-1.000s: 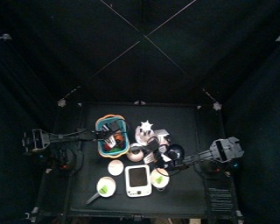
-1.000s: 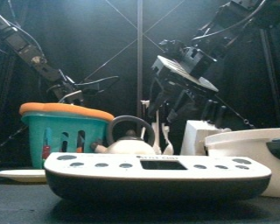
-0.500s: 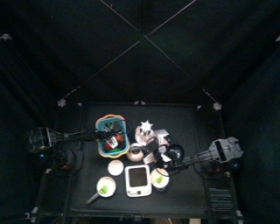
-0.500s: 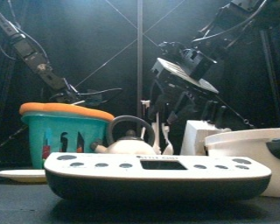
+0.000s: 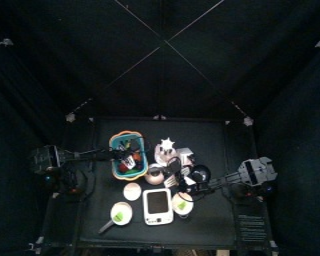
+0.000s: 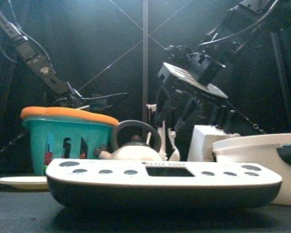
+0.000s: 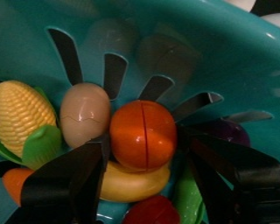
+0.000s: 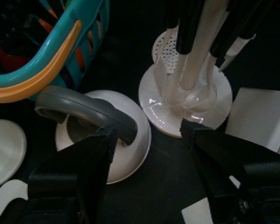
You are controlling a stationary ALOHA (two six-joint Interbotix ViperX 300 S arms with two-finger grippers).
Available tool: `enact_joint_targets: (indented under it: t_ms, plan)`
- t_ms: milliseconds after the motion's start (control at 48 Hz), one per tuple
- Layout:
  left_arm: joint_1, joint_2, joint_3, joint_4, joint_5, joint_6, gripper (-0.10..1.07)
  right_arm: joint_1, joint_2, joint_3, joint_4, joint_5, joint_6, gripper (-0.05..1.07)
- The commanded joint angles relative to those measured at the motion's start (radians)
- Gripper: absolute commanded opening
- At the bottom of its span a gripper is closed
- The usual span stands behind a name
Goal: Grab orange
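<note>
In the left wrist view the orange (image 7: 143, 133), small, round and bright orange, lies inside the teal basket (image 7: 213, 61) among other toy foods. My left gripper (image 7: 143, 150) is open low over it, one jaw on each side of the fruit. In the top view the left gripper (image 5: 121, 156) is over the basket (image 5: 113, 139) at the table's left. In the front view the basket's wall (image 6: 63, 144) hides the orange. My right gripper (image 8: 160, 144) is open and empty over a white kettle (image 8: 101, 131); in the top view it (image 5: 198, 178) is right of the middle.
In the basket lie a corn cob (image 7: 20, 109), a beige egg-shaped piece (image 7: 84, 114), a yellow piece (image 7: 129, 182) and a purple piece (image 7: 230, 133). A white cooktop (image 6: 166, 179) and a white bowl (image 6: 264, 153) crowd the table's front; a utensil holder stands beside the kettle.
My left arm has shifted a little over the basket. My right arm has barely moved.
</note>
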Motion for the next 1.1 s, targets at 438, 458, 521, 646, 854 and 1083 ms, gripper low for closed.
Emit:
enact_joint_targets:
  t_ms: [438,458,521,646,854,1083]
  plan:
    - [-0.002,-0.095,-0.031,0.018,0.026,0.008,0.73,0.0,-0.014,-0.018,-0.008,0.002,-0.005,0.92]
    - [0.0,-0.103,-0.031,0.021,0.034,0.008,0.73,0.0,-0.014,-0.018,-0.009,0.002,-0.005,0.92]
    - [-0.003,-0.127,-0.031,0.029,0.055,0.008,0.73,0.0,-0.015,-0.018,-0.009,0.002,-0.006,0.92]
    - [-0.005,-0.186,-0.031,0.044,0.1,0.006,0.73,0.009,-0.014,-0.018,-0.009,0.006,-0.006,0.92]
    - [-0.034,-0.275,-0.021,0.054,0.115,0.006,0.72,0.023,-0.025,-0.009,-0.005,0.008,-0.008,0.92]
    - [-0.083,-0.35,0.017,0.092,0.143,0.006,0.72,0.028,-0.032,0.02,-0.015,-0.015,-0.009,0.92]
